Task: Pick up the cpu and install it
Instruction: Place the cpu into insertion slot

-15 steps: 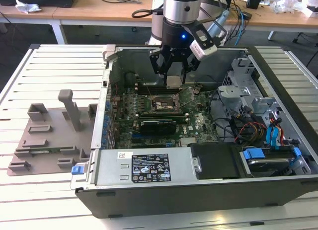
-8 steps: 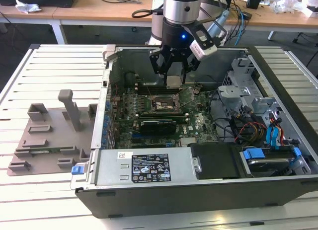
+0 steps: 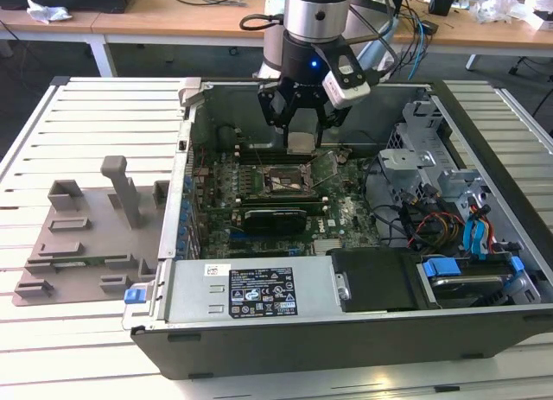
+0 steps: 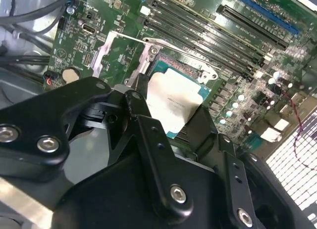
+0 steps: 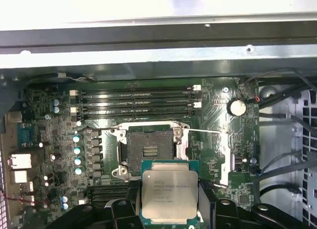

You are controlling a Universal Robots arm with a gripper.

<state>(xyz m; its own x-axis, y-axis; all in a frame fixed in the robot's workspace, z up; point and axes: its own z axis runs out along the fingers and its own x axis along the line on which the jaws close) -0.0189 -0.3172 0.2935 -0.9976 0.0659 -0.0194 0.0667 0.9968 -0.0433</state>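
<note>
**CPU held over the motherboard, beside the open socket**

The claw [image 3: 300, 139] is clamped on the cpu [image 5: 168, 193], held flat above the motherboard inside the computer case [image 3: 346, 352], near the bare socket [image 5: 150, 149]. Memory slots [image 5: 136, 103] flank both sides of the socket, with a black expansion card [image 3: 275, 217] beyond those on one side. The case sits on the slatted bench [image 3: 86, 115].

The exterior view looks down from some way off onto the open black metal computer case [image 3: 346, 335] on the white slatted tabletop [image 3: 95, 106]. My 2 wrist views ride close above the green motherboard [image 5: 218, 108] [image 4: 74, 41], looking past my black end effector [image 5: 168, 211] [image 4: 171, 115]; both share the square metal-framed socket [image 5: 150, 150] [image 4: 184, 66] and silvery-grey square cpu [image 5: 168, 192] [image 4: 173, 98].
</note>
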